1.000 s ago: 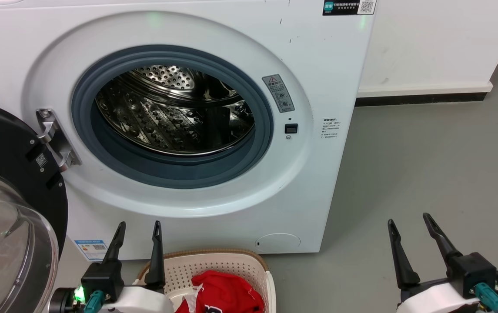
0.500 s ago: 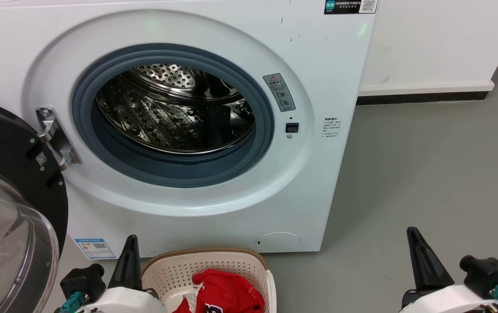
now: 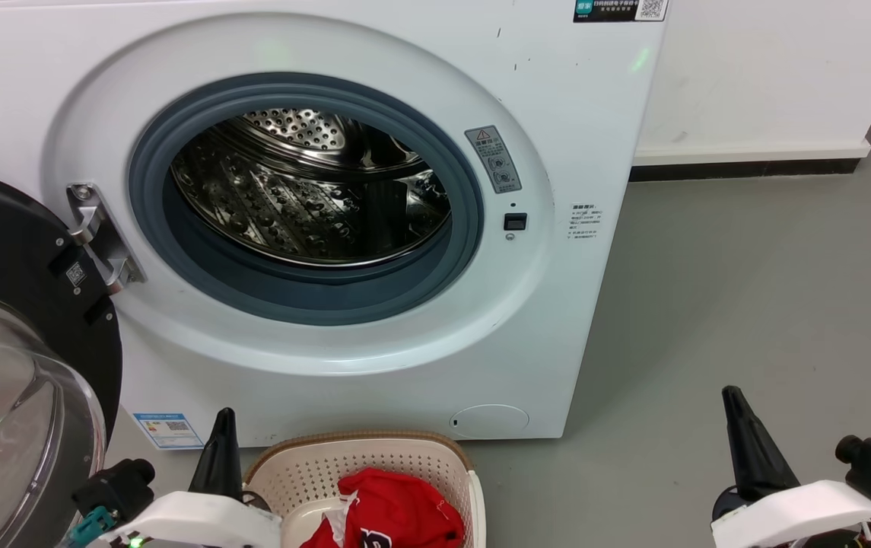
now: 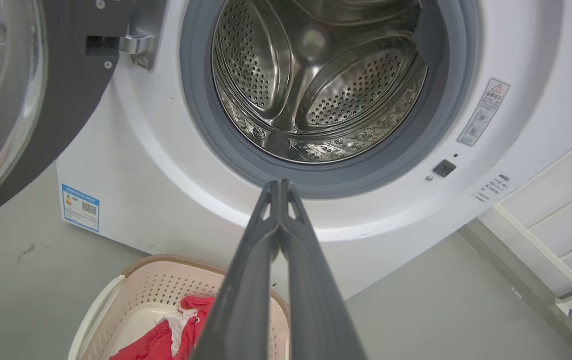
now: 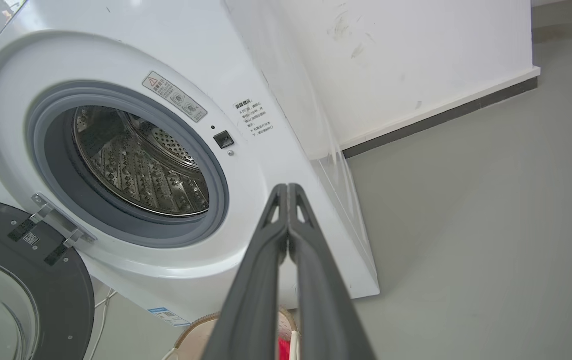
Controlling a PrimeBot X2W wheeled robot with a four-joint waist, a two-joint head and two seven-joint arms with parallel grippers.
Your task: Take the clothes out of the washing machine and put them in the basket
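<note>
Status as I saw it: both grippers were clamped shut on nothing. Left gripper (image 4: 280, 186): fingers pressed flat together, tips touching, no cloth between. Right gripper (image 5: 286, 187): same, closed and bare.

Clothes (image 3: 393, 511): red heap sat in the basket (image 3: 359, 443), white trim showing, a bit of dark print at the bottom edge of the head view. Basket stood on the floor (image 3: 747, 289) just in front of the foot of the washer (image 3: 595, 114), below the door ring (image 3: 306, 301). Couldn't tell if it touched the washer.

Drum (image 4: 315, 85): bare steel wherever I could see. No red in it. The front lip behind the ring was hidden from the head view, but the left wrist view looked down to the drum's bottom and that was bare too.

Key geometry: the heap lay just to the right of the left gripper, lower and nearer the robot than its tips. Right gripper was well apart, out over open floor to the right of the washer. So the left arm was the nearer one to the basket. Heap was bunched, no long axis to speak of. Left fingers pointed up at the lower ring, with the drum ahead and above.

My read: unloading looked finished, nothing left to fetch. If a last check reach was wanted, the left arm had the straighter line in, though the open door (image 3: 17, 251) hung just beside it on its left.
</note>
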